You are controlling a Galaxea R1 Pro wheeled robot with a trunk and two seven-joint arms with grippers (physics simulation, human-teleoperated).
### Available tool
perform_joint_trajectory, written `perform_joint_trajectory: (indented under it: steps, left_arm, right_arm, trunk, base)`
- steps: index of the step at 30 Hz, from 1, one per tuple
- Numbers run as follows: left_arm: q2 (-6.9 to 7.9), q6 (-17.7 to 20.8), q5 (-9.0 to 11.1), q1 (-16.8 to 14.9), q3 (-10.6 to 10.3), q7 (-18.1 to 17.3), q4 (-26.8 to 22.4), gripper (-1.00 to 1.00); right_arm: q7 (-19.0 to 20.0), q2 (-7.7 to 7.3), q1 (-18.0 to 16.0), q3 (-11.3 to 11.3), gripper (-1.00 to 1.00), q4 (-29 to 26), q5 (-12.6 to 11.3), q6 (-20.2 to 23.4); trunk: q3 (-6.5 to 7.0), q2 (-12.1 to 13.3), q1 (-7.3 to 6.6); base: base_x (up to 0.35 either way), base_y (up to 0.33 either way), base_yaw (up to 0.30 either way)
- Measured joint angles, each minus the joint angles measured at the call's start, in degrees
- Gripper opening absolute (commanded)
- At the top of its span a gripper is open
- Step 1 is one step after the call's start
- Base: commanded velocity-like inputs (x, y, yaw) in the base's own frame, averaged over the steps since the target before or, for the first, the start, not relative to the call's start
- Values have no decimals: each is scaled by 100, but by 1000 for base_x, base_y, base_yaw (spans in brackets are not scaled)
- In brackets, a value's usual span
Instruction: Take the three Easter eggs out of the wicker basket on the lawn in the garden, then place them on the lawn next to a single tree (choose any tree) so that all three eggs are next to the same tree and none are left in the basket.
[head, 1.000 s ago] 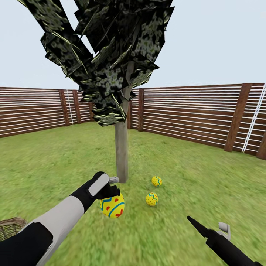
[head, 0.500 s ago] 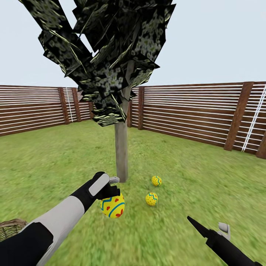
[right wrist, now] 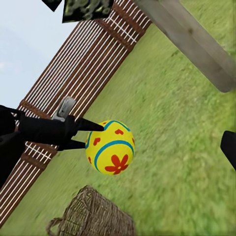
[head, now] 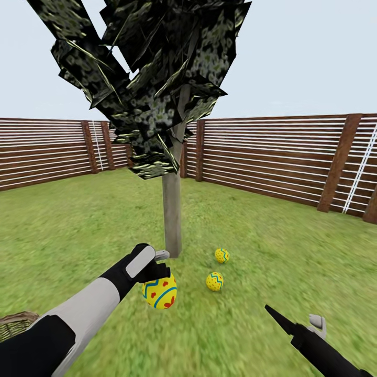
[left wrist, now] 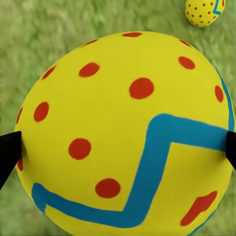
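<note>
Left tool [head: 157, 276], head view: clenched on third Easter egg [head: 159, 292], aloft over lawn [head: 272, 225] just short of pale tree trunk [head: 172, 214]. Two eggs [head: 222, 255] [head: 214, 281] already down beside trunk. Right tool [head: 293, 327] idle low; open or closed, cannot tell. Risk: released from height, likely to bounce or roll away from tree.

Left wrist view: egg [left wrist: 123, 132] pinched at sides by dark fingertips [left wrist: 7, 152]; grip narrow, slip possible.

Right wrist view: wicker basket [right wrist: 91, 214] on grass beneath held egg [right wrist: 110, 147]; contents hidden.
</note>
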Motion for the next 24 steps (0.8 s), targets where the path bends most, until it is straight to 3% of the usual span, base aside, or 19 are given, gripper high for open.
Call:
perform_joint_trajectory:
  steps: [14,24]
  left_arm:
    - [0,1,-2,0,-2,0,2,-100]
    - [3,2,-6,0,-2,2,5,-100]
  right_arm:
    - [-6,8,0,5,100,0,-9,-5]
    - [11,26,0,17,100,-27,-20,-9]
  trunk:
    - [135,561,-308]
    - [304,963,-527]
  base:
    - [0,0,0]
    - [0,0,0]
